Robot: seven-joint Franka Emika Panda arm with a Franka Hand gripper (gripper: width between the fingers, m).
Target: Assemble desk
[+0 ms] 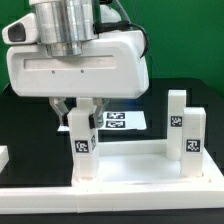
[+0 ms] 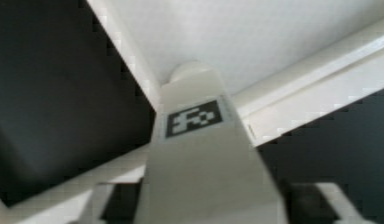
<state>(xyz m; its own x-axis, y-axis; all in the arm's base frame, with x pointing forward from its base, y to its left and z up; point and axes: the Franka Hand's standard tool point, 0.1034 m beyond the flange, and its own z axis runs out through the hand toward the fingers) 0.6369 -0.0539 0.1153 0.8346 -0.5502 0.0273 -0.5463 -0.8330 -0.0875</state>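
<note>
1. While the gripper (image 1: 82, 118) closes its fingers around an upright leg post (image 1: 83, 146), that post stands on the tabletop panel (image 1: 140, 176).
2. At three o'clock, more tagged posts (image 1: 186, 132) stand clear.
3. The marker board (image 1: 126, 120) lies at twelve o'clock behind.

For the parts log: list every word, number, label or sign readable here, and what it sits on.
No readable words or numbers anywhere.
Near leg post: black-and-white square tag, pattern only, no text.
Far leg posts: same kind of tags, no text.
Marker board: square marker patterns, no text.
</note>
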